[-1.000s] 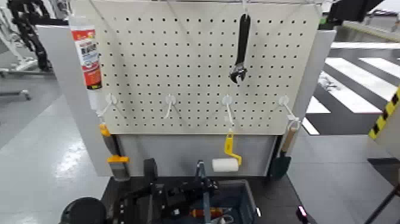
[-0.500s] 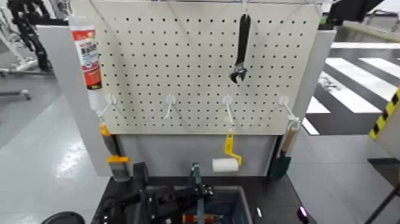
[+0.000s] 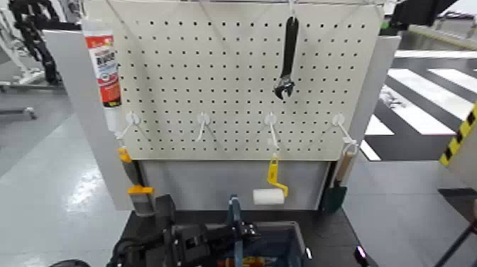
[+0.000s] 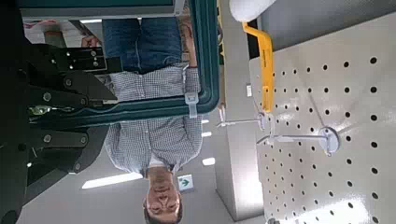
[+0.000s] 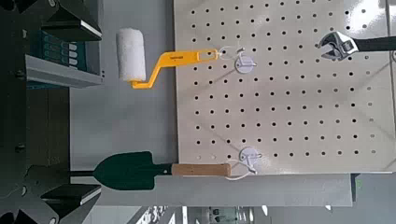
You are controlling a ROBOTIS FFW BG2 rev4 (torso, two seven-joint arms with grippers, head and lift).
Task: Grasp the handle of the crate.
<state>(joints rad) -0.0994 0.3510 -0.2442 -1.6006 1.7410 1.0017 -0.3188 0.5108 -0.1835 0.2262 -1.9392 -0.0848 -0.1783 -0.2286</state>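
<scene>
The dark blue-grey crate (image 3: 292,236) sits at the bottom of the head view, below the pegboard. Its thin upright handle (image 3: 234,209) rises from its middle. My left gripper (image 3: 238,230) reaches in from the left at the handle's lower part. In the left wrist view the handle (image 4: 202,65) is a rounded frame, and one of its bars runs between the dark fingers (image 4: 58,82) of my left gripper (image 4: 63,114). The jaws are closed on that bar. My right gripper (image 5: 35,98) is parked, open and empty, facing the pegboard.
The pegboard (image 3: 213,78) holds a black wrench (image 3: 287,57), a caulk tube (image 3: 105,67), a yellow-handled white paint roller (image 3: 268,194) and a trowel (image 3: 333,193). A person in a checked shirt (image 4: 154,131) shows through the handle frame.
My left arm has slid along the crate's near side and brought its gripper up against the handle. The crate has shifted a little; the tools have not moved.
</scene>
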